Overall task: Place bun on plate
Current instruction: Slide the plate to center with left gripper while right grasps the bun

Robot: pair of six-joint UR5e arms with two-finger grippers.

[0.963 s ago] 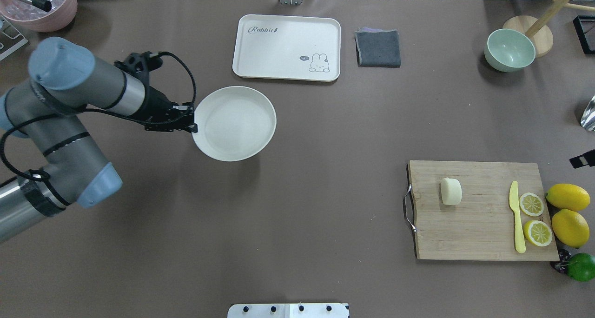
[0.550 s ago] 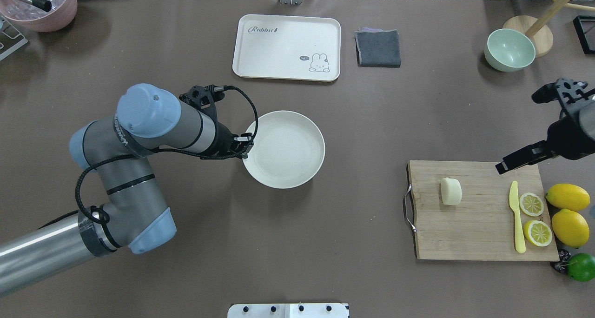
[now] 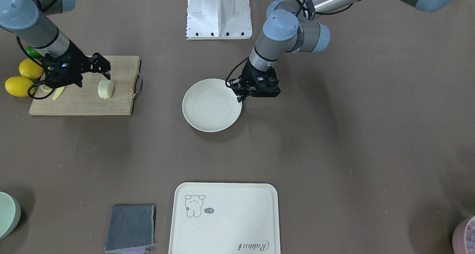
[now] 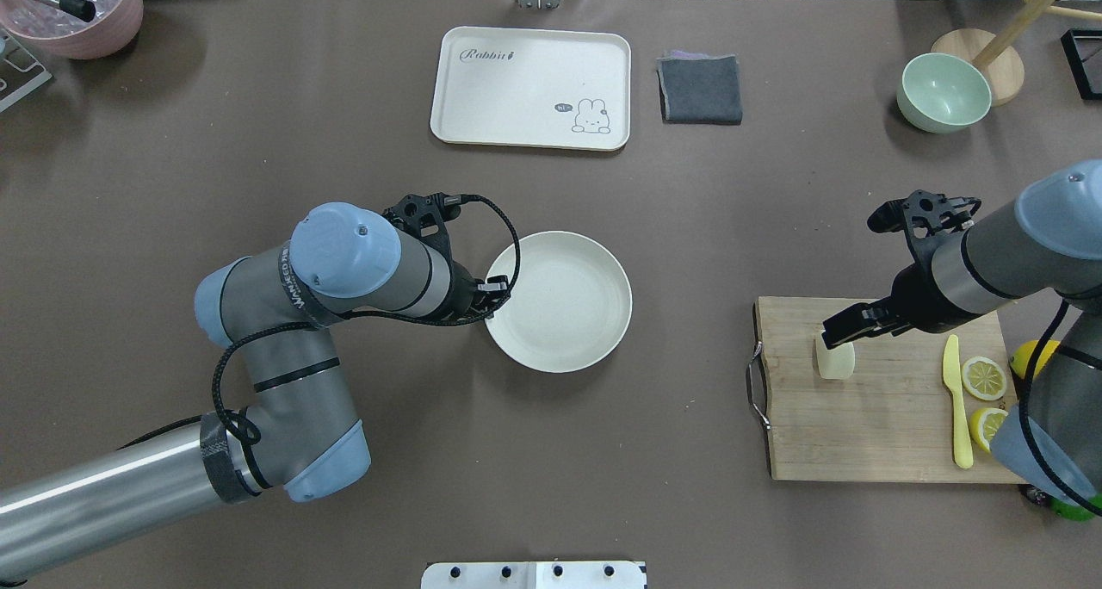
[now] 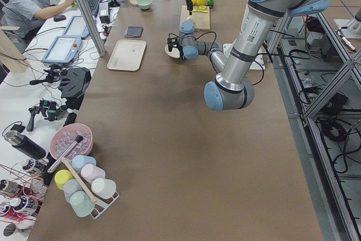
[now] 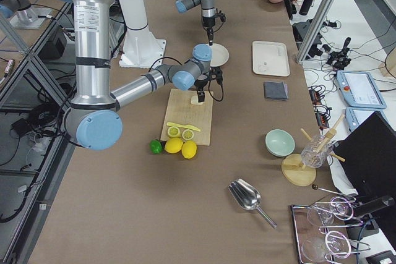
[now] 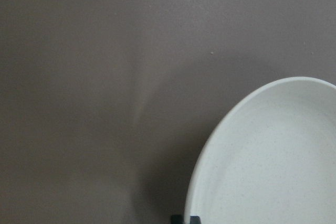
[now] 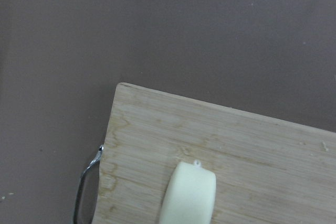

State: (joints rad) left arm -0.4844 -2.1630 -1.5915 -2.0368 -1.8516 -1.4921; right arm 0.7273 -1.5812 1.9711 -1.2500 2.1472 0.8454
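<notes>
The bun [image 4: 837, 362] is a pale cream lump lying on the left part of the wooden cutting board [image 4: 878, 425]. It also shows in the right wrist view, bun [image 8: 188, 195], and from the front, bun [image 3: 105, 89]. My right gripper [image 4: 833, 337] hovers open just over the bun, not gripping it. The plate [image 4: 568, 313], round and cream-white, is held empty just above the table's middle. My left gripper [image 4: 492, 300] is shut on the plate's left rim; the left wrist view shows the plate [image 7: 273, 171] with a fingertip at its edge.
On the board's right side lie a yellow knife [image 4: 956, 408] and lemon halves [image 4: 984, 378], with whole lemons [image 3: 16, 86] beyond. A rabbit tray [image 4: 529, 85], a grey cloth [image 4: 700, 89] and a green bowl [image 4: 943, 92] stand at the back.
My left gripper has carried the plate from the table's left to its middle. My right arm has come in from the right and now stands over the bun.
</notes>
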